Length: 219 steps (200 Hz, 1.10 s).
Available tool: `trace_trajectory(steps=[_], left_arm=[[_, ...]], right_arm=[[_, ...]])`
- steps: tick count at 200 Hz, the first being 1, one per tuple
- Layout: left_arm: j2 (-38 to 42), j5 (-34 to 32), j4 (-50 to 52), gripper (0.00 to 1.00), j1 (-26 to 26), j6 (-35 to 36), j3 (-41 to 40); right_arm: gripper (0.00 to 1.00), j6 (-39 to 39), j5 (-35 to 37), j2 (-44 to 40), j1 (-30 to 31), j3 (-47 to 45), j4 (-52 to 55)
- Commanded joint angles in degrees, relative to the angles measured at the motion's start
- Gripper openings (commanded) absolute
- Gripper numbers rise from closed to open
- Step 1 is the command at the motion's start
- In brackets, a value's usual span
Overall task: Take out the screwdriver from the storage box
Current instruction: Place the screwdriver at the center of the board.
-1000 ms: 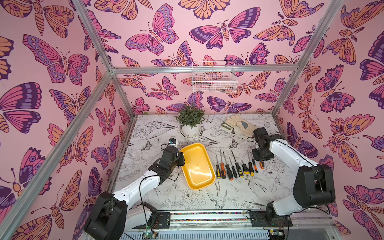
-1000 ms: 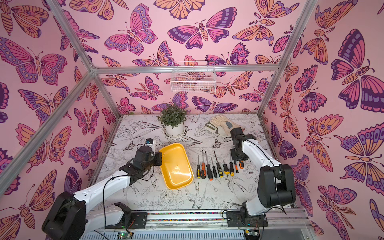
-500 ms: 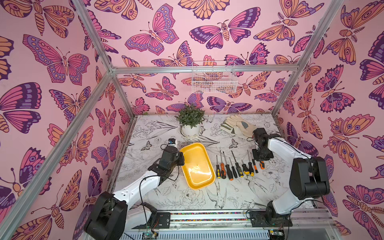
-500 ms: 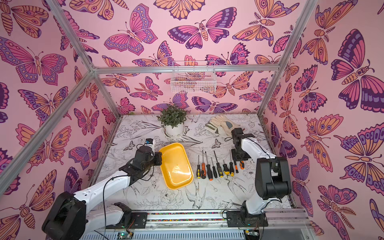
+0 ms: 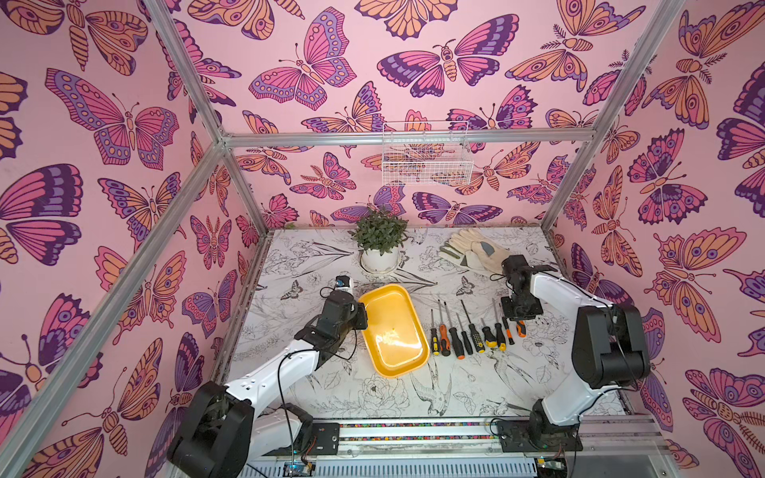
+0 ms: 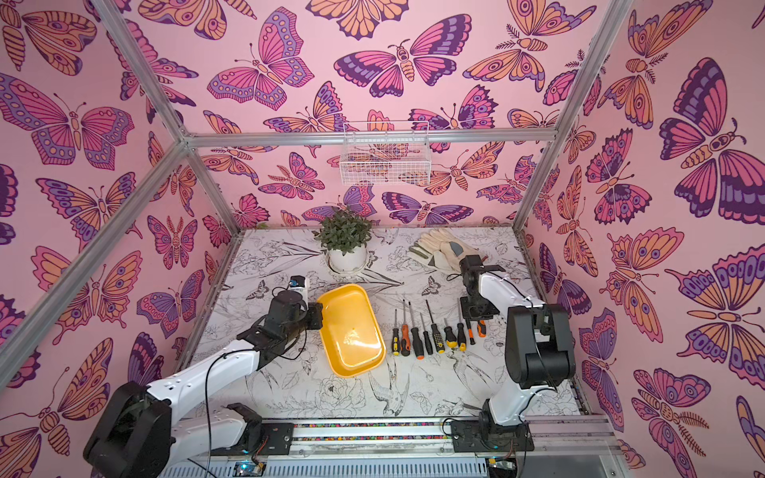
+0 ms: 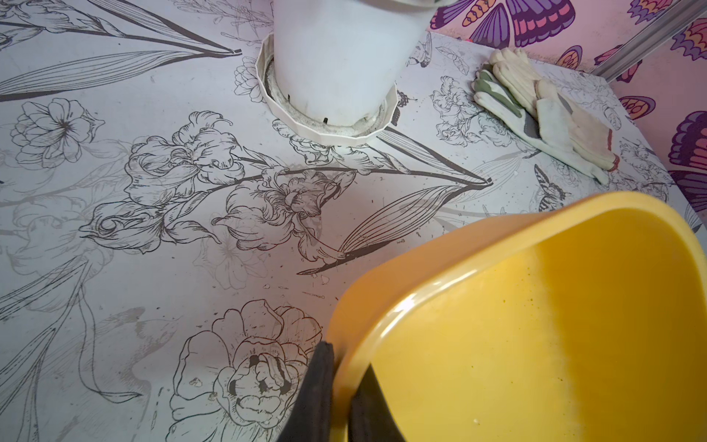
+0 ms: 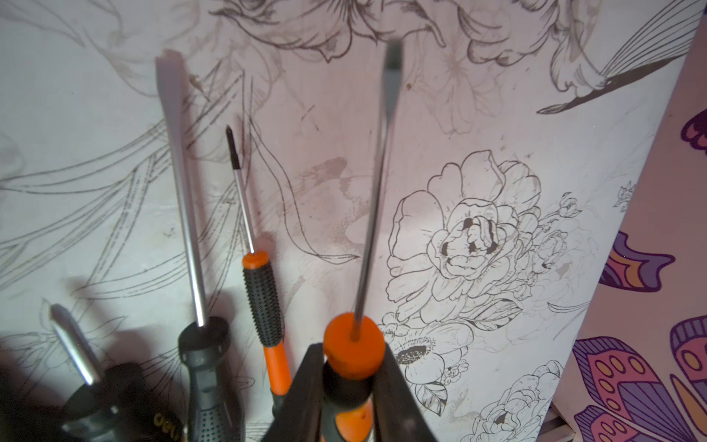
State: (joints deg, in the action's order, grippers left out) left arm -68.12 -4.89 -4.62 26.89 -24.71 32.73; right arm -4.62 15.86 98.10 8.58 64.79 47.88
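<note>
Left gripper: your left gripper (image 7: 341, 386) is pressed together on the rim of the storage box (image 7: 535, 325). One dark finger (image 7: 315, 394) sits outside the wall and the other inside it.
Left arm: in both top views it reaches in from the front left, and its gripper meets the long side of the box that faces it.
Storage box: you find the yellow box (image 5: 393, 331) on the table (image 5: 331, 389), in front of the potted plant (image 5: 378, 236). It lies between the left gripper and the row of screwdrivers (image 5: 467, 337). Its long sides run roughly back to front, slightly slanted. You cannot tell whether the pinched side is raised off the table.
Right gripper: your right gripper (image 8: 352, 377) is pinching the screwdriver (image 8: 354, 344) by its handle, just behind the orange collar. The handle fills the gap between the two fingers (image 8: 302, 390).
Screwdriver: it is outside the storage box, at the right end of the row, under the right gripper (image 5: 520, 318). The whole row lies between it and the box. Its shaft points away from the wrist and is blurred. You cannot tell whether the handle touches the table.
Row of screwdrivers: they lie side by side just right of the box, handles toward the front and tips toward the back. A slim orange-and-black one (image 8: 262, 298) lies just beside the held one.
Gloves: a pale pair of gloves (image 5: 472, 248) lies at the back right, behind the right gripper.
Wire basket: a white wire basket (image 5: 426, 159) hangs on the back wall, above the plant and gloves.
</note>
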Motion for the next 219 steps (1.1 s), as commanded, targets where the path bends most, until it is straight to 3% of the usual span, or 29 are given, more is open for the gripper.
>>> trace_trajectory(steps=[1,170,219], left_arm=[[0.2,0.8,-1.7,0.0,-0.4,-0.7,-0.7],[-1.1,1.5,-1.7,0.0,-0.4,-0.3,0.7],[-1.4,1.6,-1.7,0.0,-0.4,-0.2,0.7]], right_arm=[[0.0,-0.2,0.4,1.6,-0.5,1.7,1.8],[0.0,0.1,0.2,7.7,-1.0,3.3,1.9],[0.13,-0.1,-0.1,8.5,-1.5,4.1,2.6]])
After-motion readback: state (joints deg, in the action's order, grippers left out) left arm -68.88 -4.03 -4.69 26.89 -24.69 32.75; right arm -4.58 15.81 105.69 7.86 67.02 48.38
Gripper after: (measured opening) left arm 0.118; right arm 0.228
